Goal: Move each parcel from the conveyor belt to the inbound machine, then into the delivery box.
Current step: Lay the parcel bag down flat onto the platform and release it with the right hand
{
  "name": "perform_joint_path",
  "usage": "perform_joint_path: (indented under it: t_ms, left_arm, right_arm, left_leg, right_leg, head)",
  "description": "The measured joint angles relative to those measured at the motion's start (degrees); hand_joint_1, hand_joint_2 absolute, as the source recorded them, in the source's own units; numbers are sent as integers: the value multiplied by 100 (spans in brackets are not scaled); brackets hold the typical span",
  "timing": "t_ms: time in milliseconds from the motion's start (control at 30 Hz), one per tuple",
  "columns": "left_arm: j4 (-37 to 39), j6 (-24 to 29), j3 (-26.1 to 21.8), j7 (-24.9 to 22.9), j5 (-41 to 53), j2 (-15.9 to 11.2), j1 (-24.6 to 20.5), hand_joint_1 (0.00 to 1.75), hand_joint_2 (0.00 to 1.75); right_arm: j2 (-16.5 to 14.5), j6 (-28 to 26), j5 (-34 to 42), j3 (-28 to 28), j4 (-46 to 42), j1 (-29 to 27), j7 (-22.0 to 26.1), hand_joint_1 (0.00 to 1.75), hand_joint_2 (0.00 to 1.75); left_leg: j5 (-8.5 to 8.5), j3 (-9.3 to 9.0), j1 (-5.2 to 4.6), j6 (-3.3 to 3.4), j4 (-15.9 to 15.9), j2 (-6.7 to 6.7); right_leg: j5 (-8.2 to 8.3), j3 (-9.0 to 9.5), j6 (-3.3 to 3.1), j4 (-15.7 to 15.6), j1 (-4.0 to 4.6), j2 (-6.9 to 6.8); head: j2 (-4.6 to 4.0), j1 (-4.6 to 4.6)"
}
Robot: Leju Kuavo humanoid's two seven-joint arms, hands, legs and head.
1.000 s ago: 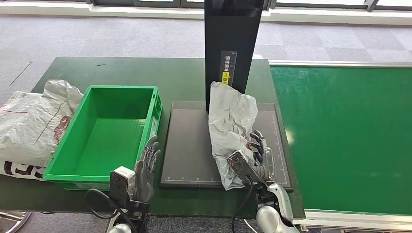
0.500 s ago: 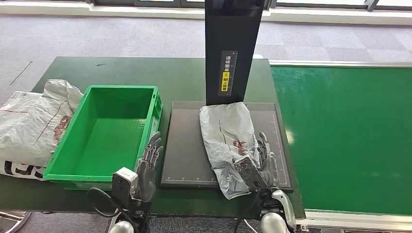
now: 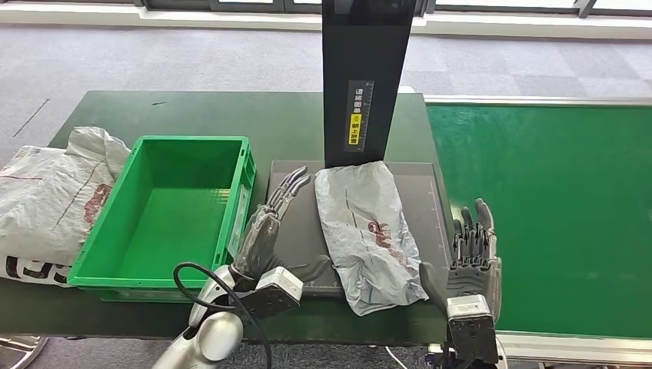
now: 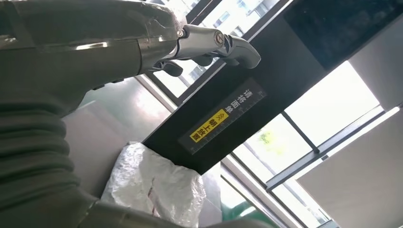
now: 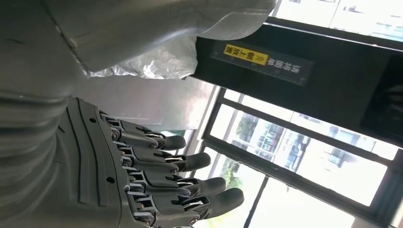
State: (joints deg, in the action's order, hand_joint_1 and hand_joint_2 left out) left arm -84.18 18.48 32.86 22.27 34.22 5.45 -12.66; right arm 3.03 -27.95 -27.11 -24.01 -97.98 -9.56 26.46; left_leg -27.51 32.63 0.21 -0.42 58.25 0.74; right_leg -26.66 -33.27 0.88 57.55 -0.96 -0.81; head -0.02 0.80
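Now grey parcel (image 3: 370, 234) lies flat on black scanner plate (image 3: 296, 223), between both hands, touching neither. Left hand (image 3: 265, 231) just beside parcel, fingers stretched, holding nothing. Right hand (image 3: 475, 254) spread, holding nothing; earlier it touched parcel, now moved aside toward green belt (image 3: 553, 215).

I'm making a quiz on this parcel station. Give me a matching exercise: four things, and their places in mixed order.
Things:
1. grey parcel
2. green box
3. left hand
4. right hand

Places:
a. over the belt's near edge, fingers spread
b. flat on the black scanner plate
c. left of the scanner plate, empty
d. between box and parcel, fingers outstretched

Pairs: 1-b, 2-c, 3-d, 4-a
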Motion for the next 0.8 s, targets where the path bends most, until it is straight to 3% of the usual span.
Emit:
perform_joint_path:
  t_ms: [133,200,267,333,600,767,800]
  left_arm:
    - [326,98,175,-156,453,15,-345,0,175]
    - [747,69,302,-274,667,82,-639,0,87]
    - [1242,-18,465,-347,840,192,-930,0,87]
    - [1709,-127,675,-419,1027,314,-1168,0,175]
    - [3798,-586,1653,-830,1707,971,-1828,0,175]
    - [4595,-1658,1955,-830,1704,1207,-1942,0,175]
    - [4715,-1829,1994,-791,1692,1237,-1961,29,175]
  right_arm:
    - [64,-163,12,-91,-240,-26,335,0,175]
    - [88,-246,-14,-156,-412,-26,475,0,175]
    - [125,-270,-72,-224,-581,-27,528,0,175]
    - [169,-275,-123,-291,-704,-29,571,0,175]
    - [291,-288,-245,-543,-979,-2,736,0,175]
    - [272,176,-219,-621,-998,142,765,0,175]
    - [258,250,-216,-626,-996,180,775,0,175]
  left_leg:
    - [2,1,0,1,1,-6]
    - [2,1,0,1,1,-9]
    - [2,1,-1,1,2,-8]
    - [2,1,-3,1,3,-7]
    - [-2,5,-6,5,4,-5]
    - [-1,4,-5,4,2,-6]
    - [0,4,-4,4,2,-6]
  right_leg:
    - [0,0,0,0,0,-4]
    - [0,1,0,0,0,-6]
    - [2,1,1,0,-1,-4]
    - [3,1,2,0,-3,-2]
    - [4,1,4,0,-6,-1]
    - [4,0,4,0,-3,0]
    - [3,2,4,0,-3,-1]
  head:
    - [0,0]
    - [0,0]
    - [0,-1]
    - [0,-1]
    - [0,-1]
    - [0,0]
    - [0,0]
